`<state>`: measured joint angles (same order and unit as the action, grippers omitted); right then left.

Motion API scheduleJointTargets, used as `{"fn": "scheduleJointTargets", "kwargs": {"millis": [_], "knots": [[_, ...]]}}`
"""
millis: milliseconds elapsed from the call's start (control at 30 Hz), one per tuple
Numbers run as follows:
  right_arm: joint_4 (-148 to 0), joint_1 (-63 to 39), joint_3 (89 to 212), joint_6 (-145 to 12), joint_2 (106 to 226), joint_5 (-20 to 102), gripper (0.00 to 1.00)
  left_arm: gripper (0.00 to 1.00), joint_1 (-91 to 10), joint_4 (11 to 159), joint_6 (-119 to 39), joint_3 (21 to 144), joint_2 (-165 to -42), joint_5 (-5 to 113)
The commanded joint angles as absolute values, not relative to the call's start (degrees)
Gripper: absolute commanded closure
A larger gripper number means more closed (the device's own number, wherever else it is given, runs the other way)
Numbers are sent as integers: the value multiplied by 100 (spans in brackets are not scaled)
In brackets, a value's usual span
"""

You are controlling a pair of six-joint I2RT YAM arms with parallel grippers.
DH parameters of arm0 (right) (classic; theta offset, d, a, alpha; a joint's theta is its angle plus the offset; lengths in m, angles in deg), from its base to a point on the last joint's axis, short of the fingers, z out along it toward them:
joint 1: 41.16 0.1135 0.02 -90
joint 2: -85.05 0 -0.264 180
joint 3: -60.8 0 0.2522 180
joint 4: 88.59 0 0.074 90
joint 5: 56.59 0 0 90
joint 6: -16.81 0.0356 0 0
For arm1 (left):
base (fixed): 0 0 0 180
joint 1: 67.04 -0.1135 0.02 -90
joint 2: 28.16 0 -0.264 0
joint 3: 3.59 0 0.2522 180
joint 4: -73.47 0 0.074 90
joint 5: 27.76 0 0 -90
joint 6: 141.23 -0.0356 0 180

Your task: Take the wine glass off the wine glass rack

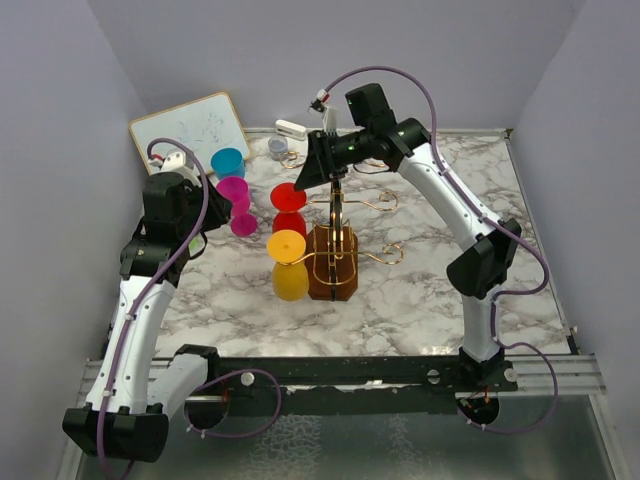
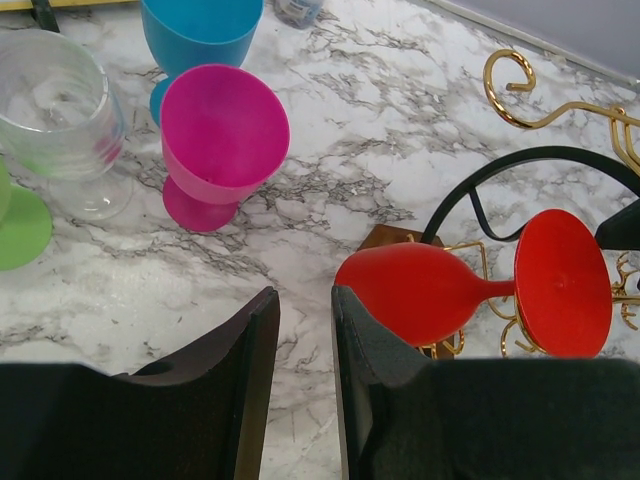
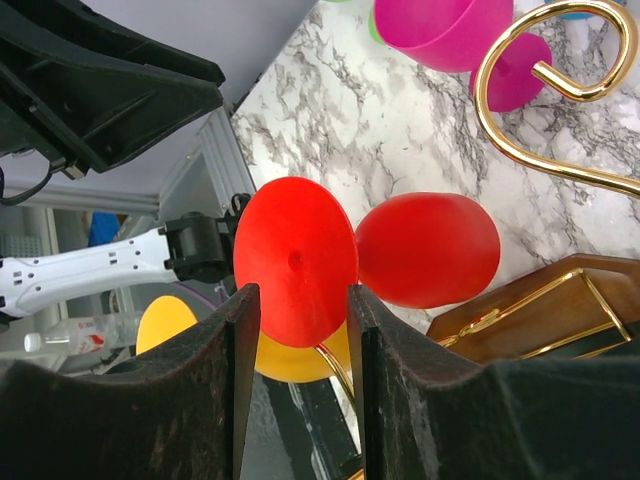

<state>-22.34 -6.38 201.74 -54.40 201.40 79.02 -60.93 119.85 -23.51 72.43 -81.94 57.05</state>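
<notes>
The wine glass rack [image 1: 335,250] is gold wire on a dark wooden base at the table's middle. A red wine glass [image 1: 288,208] hangs bowl-down on its left side, and a yellow wine glass [image 1: 289,265] hangs in front of it. My right gripper [image 3: 300,290] reaches in from behind, and its fingers are still open at the red glass's round foot [image 3: 295,260]. The red bowl [image 3: 428,248] lies beyond. My left gripper [image 2: 305,295] is empty with a narrow gap between its fingers. It hovers left of the red glass [image 2: 420,290], apart from it.
A magenta glass [image 2: 222,140], a blue glass [image 2: 200,35] and a clear glass [image 2: 60,110] stand upright on the marble at the left, by a green foot [image 2: 15,225]. A whiteboard [image 1: 190,130] and a small grey cup [image 1: 277,147] are at the back. Curled hooks [image 1: 385,205] stick out to the right.
</notes>
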Motion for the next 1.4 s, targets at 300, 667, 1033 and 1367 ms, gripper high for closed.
{"fn": "scheduleJointTargets", "kwargs": {"millis": [300,667,1033,1367], "knots": [[-2271,-368,19937,-5474,20091,6551,60,69,-6115,11832,-2316,7100,-8096,5464],[-2453,-372,19773,-5429,19946,6426,60,69,-6115,11852,-2340,6985,-8040,5486],[-2507,-372,19638,-5447,19891,6708,60,69,-6120,11821,-2319,6890,-8063,5451],[-2495,-356,19544,-5514,19757,6981,58,69,-6115,11768,-2267,6817,-8056,5386]]}}
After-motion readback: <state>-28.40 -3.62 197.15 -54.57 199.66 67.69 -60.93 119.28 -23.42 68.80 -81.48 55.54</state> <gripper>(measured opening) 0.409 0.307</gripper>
